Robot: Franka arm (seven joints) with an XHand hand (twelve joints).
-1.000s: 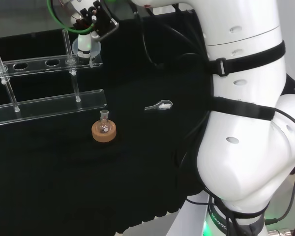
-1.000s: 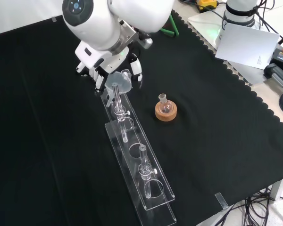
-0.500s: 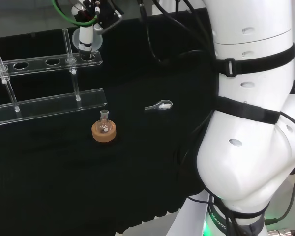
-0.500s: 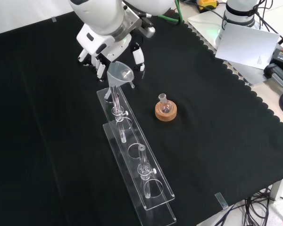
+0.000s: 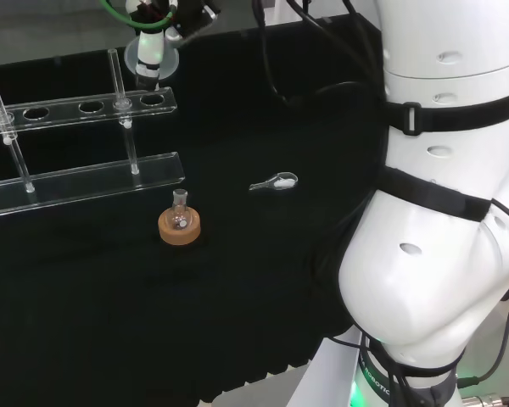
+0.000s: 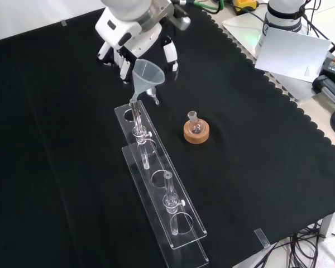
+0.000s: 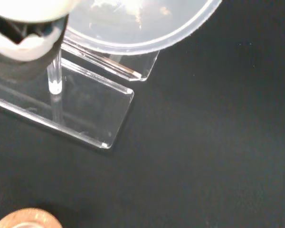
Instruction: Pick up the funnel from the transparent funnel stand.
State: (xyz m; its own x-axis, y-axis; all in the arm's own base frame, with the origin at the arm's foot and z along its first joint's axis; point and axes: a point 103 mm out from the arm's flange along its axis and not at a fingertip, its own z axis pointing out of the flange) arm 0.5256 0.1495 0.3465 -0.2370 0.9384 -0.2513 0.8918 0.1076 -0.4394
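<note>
The clear funnel (image 6: 148,73) hangs in the air above the far end of the transparent stand (image 6: 156,184), its stem tip clear of the top plate. The black and white hand (image 6: 135,39) comes in from above with its fingertips pinching one side of the funnel's rim. In the head view the funnel (image 5: 150,55) is held above the stand's rightmost hole (image 5: 153,99), with the hand (image 5: 165,8) at the view's top edge. Close up in the wrist view, the funnel's rim (image 7: 137,23) sits beside a blurred white part of the hand (image 7: 23,28), over the stand's end (image 7: 85,104).
A small round flask on a cork ring (image 6: 196,129) stands on the cloth to the right of the stand in the front view. A small spoon (image 5: 274,181) lies to the right of the flask (image 5: 180,222) in the head view. The arm's white links (image 5: 433,212) stand at the right.
The hand has risen with the funnel in it. The funnel's stem has come up out of the stand's end hole and now hangs above it.
</note>
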